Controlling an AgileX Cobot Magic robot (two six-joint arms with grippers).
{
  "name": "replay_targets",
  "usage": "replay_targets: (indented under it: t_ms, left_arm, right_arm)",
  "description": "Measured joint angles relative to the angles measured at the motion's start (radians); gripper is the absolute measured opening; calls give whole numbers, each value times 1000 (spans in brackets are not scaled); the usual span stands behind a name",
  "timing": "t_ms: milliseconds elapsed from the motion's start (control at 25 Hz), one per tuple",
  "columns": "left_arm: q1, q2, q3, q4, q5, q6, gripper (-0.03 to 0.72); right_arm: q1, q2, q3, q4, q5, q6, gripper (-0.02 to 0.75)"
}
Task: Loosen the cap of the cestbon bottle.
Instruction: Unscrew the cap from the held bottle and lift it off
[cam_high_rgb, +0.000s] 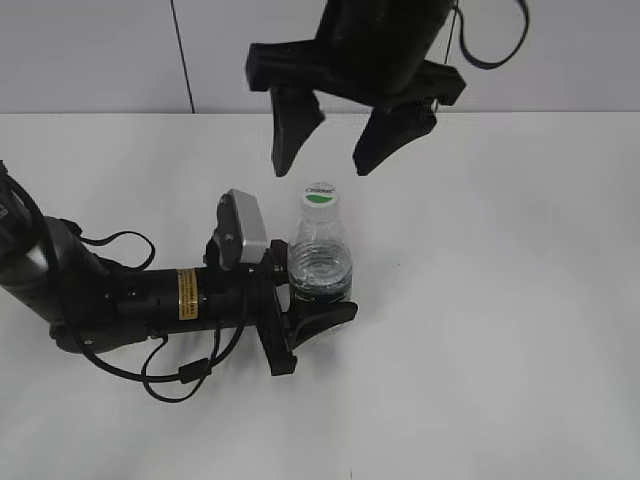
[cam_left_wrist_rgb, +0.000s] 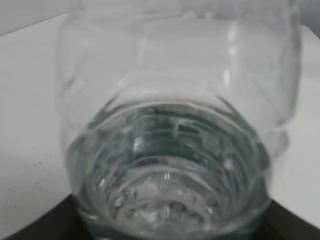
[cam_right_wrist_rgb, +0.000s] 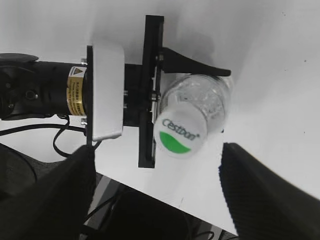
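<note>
The cestbon bottle (cam_high_rgb: 320, 262) stands upright on the white table, clear with water inside and a dark green band low down. Its white cap (cam_high_rgb: 320, 196) with a green mark is on the neck. My left gripper (cam_high_rgb: 318, 292) lies low along the table and is shut on the bottle's lower body; one black finger (cam_high_rgb: 330, 318) shows in front. In the left wrist view the bottle (cam_left_wrist_rgb: 170, 150) fills the frame. My right gripper (cam_high_rgb: 324, 165) hangs open just above the cap without touching it. From the right wrist the cap (cam_right_wrist_rgb: 180, 134) sits between the two dark fingers (cam_right_wrist_rgb: 270, 190).
The left arm's black body and white camera housing (cam_high_rgb: 245, 228) lie left of the bottle, with loose cables (cam_high_rgb: 180, 375) on the table. The table's edge (cam_right_wrist_rgb: 165, 192) runs close below the cap in the right wrist view. Bare white table (cam_high_rgb: 500, 300) lies to the right.
</note>
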Motion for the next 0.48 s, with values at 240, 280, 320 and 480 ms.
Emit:
replay_targets:
  t_ms: [240, 280, 320, 480]
  left_arm:
    - [0, 0, 0, 0, 0, 0, 412]
    - [0, 0, 0, 0, 0, 0, 412]
    - [0, 0, 0, 0, 0, 0, 412]
    - [0, 0, 0, 0, 0, 0, 412]
  right_arm:
    - [43, 52, -36, -62, 0, 1, 584]
    - [43, 52, -36, -76, 0, 1, 584]
    - [43, 52, -38, -86, 0, 1, 584]
    - [43, 57, -39, -118, 0, 1, 584]
